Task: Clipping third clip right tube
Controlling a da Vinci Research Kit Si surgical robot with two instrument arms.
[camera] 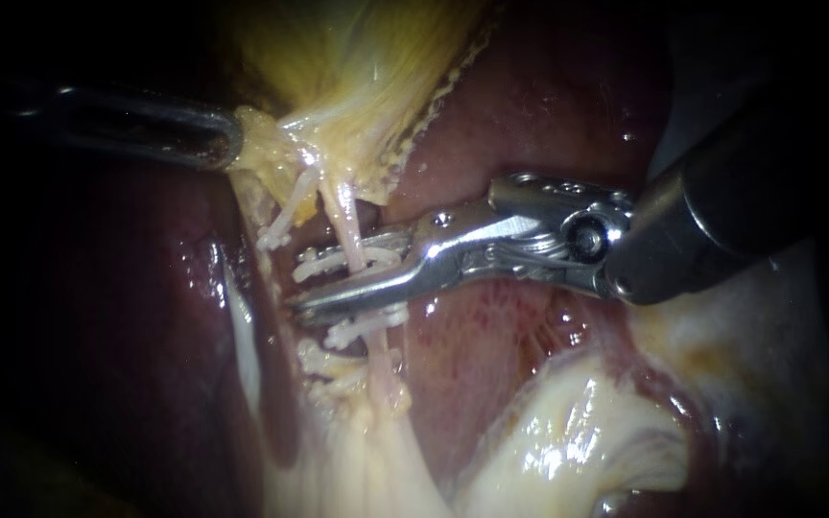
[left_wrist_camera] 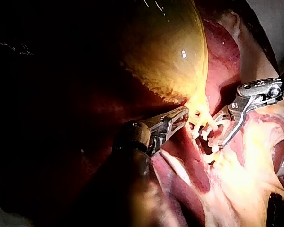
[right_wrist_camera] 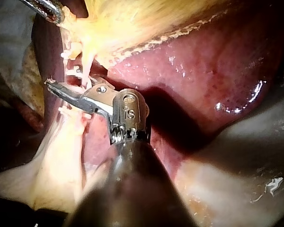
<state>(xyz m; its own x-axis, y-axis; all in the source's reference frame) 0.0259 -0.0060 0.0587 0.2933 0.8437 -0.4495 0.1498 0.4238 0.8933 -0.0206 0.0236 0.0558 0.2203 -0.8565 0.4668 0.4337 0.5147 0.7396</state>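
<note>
Endoscope view: right instrument (camera: pixel 338 280) lies across the right tube (camera: pixel 347 223). Its jaws stand apart with the tube between them, the far jaw largely hidden behind the tube and the white clips (camera: pixel 368 326). Whether both jaws touch the tube is not discernible. Left instrument (camera: pixel 232 144): shaft lost in shadow, jaws closed on the gallbladder (camera: pixel 367 77) fringe. Liver (camera: pixel 530 105) lies behind.
</note>
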